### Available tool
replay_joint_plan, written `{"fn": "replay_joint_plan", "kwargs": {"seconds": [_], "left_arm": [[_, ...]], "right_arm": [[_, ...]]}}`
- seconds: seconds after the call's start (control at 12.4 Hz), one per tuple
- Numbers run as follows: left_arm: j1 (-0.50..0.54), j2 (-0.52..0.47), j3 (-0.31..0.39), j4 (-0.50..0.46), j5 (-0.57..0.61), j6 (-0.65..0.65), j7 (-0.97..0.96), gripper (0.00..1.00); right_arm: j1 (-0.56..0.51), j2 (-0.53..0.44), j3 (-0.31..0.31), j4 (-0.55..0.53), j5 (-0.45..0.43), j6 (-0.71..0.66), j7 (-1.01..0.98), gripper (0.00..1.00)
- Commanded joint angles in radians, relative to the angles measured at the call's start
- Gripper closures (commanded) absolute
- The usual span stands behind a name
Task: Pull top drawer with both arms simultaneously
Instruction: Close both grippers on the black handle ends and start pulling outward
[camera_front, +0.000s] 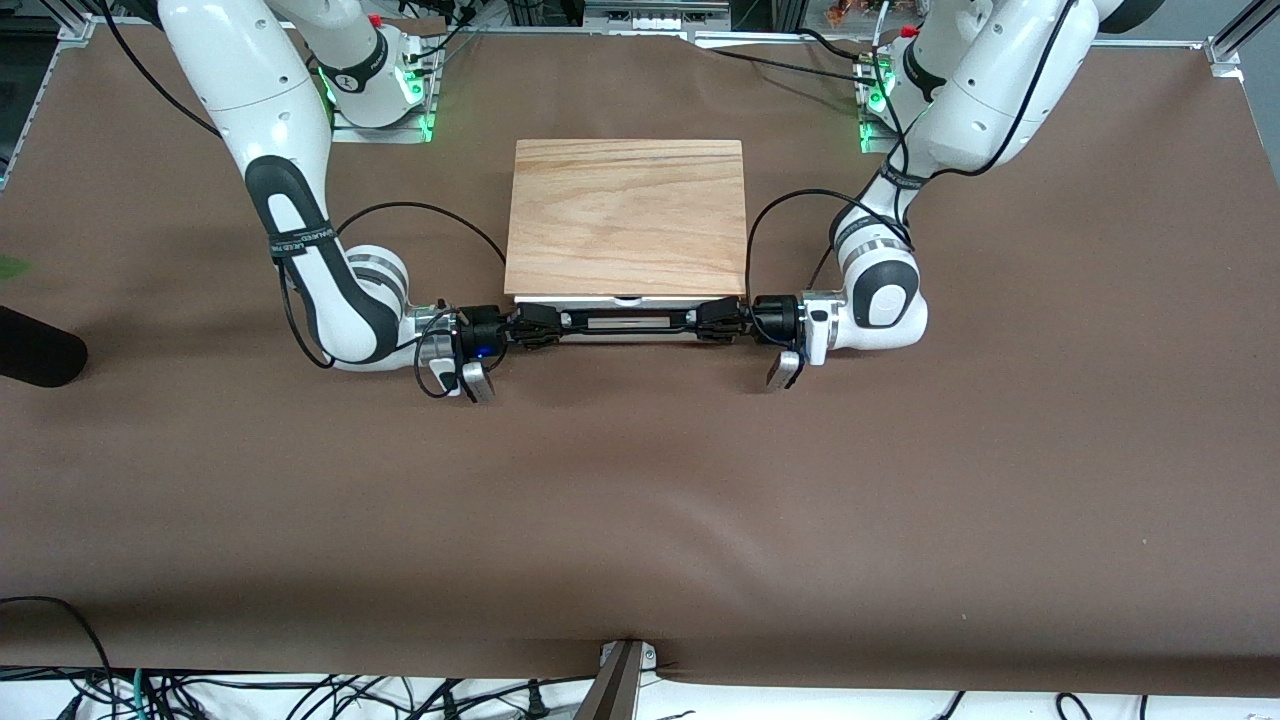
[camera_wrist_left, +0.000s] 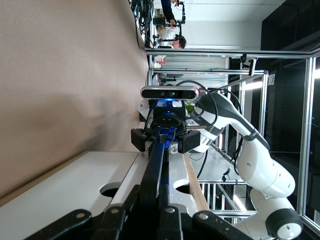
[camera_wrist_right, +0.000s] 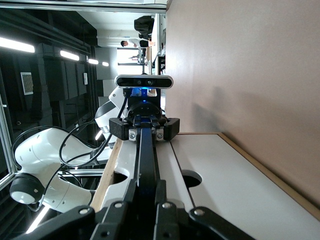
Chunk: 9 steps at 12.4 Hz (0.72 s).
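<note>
We see a box with a light-wood top (camera_front: 628, 216) just above centre frame in the front view, on the brown table cover (camera_front: 640, 500). The top drawer (camera_front: 628, 300) shows as a thin white strip along the box's lower edge, barely out if at all. Its long black bar handle (camera_front: 628, 322) runs level just below that strip.

The right gripper (camera_front: 537, 325) comes in from frame left and is clamped on that end of the handle, fingers closed around the bar. The left gripper (camera_front: 718, 320) comes in from frame right, closed on the other end.

Each wrist view looks straight down the handle (camera_wrist_left: 156, 165) (camera_wrist_right: 146, 160), with the opposite gripper (camera_wrist_left: 167, 139) (camera_wrist_right: 144, 127) gripping the bar's distant end above the white front panel (camera_wrist_left: 65, 195) (camera_wrist_right: 235, 185).
</note>
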Motion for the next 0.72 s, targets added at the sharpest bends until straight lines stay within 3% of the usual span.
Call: {"fn": "replay_joint_plan", "kwargs": {"seconds": [0.0, 0.64], "left_arm": [[-0.015, 0.004, 0.021, -0.012, -0.023, 0.038, 0.036, 1.0], [-0.018, 0.014, 0.062, 0.065, -0.016, 0.038, -0.021, 1.0]], "right_arm": [[-0.019, 0.023, -0.005, 0.12, 0.037, -0.011, 0.105, 1.0], [-0.036, 0.041, -0.005, 0.218, 0.035, -0.011, 0.227, 1.0]]}}
